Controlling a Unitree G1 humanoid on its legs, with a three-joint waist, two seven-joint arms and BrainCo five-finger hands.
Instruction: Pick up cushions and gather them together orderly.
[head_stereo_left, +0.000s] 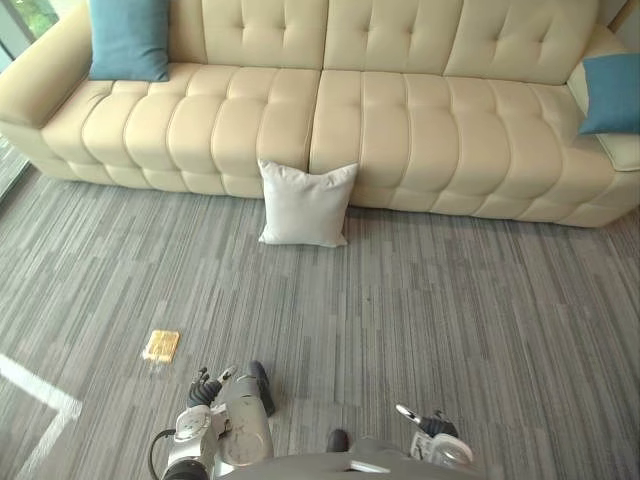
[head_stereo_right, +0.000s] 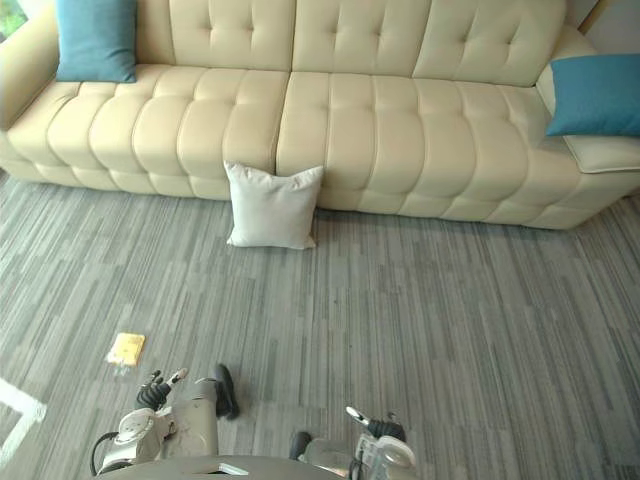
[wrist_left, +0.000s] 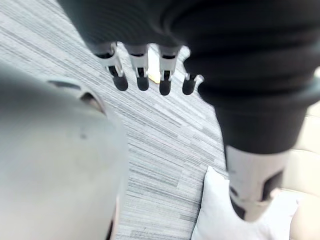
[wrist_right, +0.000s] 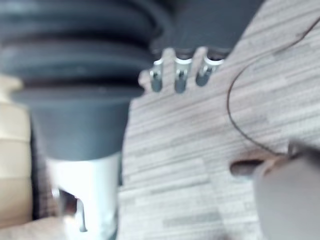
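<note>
A white cushion (head_stereo_left: 305, 203) stands on the grey carpet, leaning against the front of the cream sofa (head_stereo_left: 400, 120) near its middle. One teal cushion (head_stereo_left: 128, 38) leans against the sofa's left armrest. Another teal cushion (head_stereo_left: 612, 92) rests at the right end. Both hands hang low by my body, far from every cushion. My left hand (head_stereo_left: 205, 388) is open and holds nothing; past its fingers (wrist_left: 141, 75) the wrist view shows carpet and the white cushion (wrist_left: 220, 215). My right hand (head_stereo_left: 430, 425) hangs open too, its fingers (wrist_right: 180, 75) relaxed above bare carpet.
A small flat yellow object (head_stereo_left: 161, 345) lies on the carpet ahead of my left hand. A wide stretch of grey striped carpet (head_stereo_left: 450, 310) separates me from the sofa. A white line (head_stereo_left: 40, 385) marks the floor at the lower left.
</note>
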